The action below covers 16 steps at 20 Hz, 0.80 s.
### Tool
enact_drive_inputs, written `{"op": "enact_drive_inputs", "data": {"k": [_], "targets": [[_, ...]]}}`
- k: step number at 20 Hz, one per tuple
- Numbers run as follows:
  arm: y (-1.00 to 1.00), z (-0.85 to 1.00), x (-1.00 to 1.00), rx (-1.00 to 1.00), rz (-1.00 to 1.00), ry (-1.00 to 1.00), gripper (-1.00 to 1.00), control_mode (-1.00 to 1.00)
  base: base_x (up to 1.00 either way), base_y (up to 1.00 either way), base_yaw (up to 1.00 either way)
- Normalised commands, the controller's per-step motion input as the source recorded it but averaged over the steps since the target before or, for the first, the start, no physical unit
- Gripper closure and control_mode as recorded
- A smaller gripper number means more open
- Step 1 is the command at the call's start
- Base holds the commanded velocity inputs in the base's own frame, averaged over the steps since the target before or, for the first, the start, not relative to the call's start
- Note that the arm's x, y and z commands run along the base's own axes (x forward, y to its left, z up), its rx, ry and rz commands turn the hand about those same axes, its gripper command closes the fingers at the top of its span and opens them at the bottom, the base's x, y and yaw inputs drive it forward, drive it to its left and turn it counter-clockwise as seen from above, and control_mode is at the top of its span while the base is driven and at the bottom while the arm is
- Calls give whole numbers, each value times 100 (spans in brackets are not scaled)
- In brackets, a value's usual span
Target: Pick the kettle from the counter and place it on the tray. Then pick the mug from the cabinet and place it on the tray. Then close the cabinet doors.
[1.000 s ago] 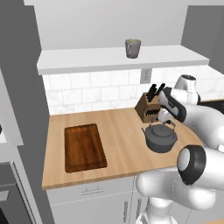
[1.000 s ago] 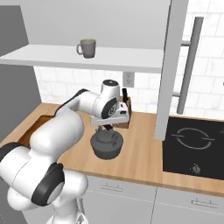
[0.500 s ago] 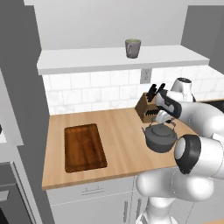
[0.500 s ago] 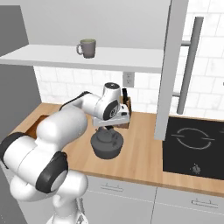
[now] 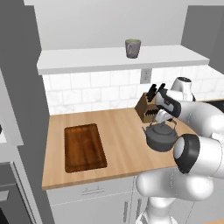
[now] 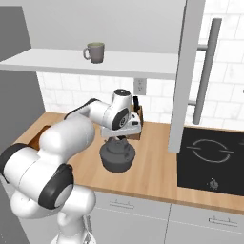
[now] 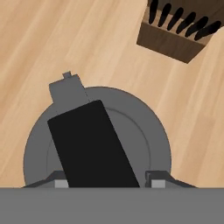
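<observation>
The dark grey kettle (image 5: pixel 161 138) (image 6: pixel 116 156) (image 7: pixel 148 131) stands on the light wooden counter (image 5: pixel 120 131), right of the dark brown tray (image 5: pixel 66 148). My gripper (image 5: pixel 164 121) (image 6: pixel 118 138) (image 7: pixel 108 183) reaches down over it. In the hand view the two tips stand on either side of the black handle middle (image 7: pixel 89 144), with a thin gap still showing on one side. The grey-green mug (image 5: pixel 132 48) (image 6: pixel 95 52) sits on the white shelf (image 5: pixel 109 59) of the cabinet. One light grey cabinet door (image 6: pixel 188 71) with its bar handle (image 6: pixel 206 71) stands open.
A wooden knife block (image 5: pixel 148 108) (image 6: pixel 137 125) (image 7: pixel 179 33) stands just behind the kettle against the tiled wall. The black hob (image 6: pixel 209 155) lies to the right. A sliver of the tray (image 6: pixel 40 136) shows behind my arm.
The gripper has come down over the kettle's handle and its jaws have narrowed around it. The kettle has moved slightly.
</observation>
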Motion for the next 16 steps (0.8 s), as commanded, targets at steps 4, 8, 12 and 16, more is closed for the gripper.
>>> {"op": "enact_drive_inputs", "data": {"k": [4,8,12,16], "targets": [[1,0,-4,0,1,0,100,-100,0,0,0],[36,0,-17,0,0,-5,100,-100,0,0,0],[76,5,-15,0,0,-1,100,-100,0,0,0],[88,11,-6,0,-6,0,100,-100,0,0,0]]}}
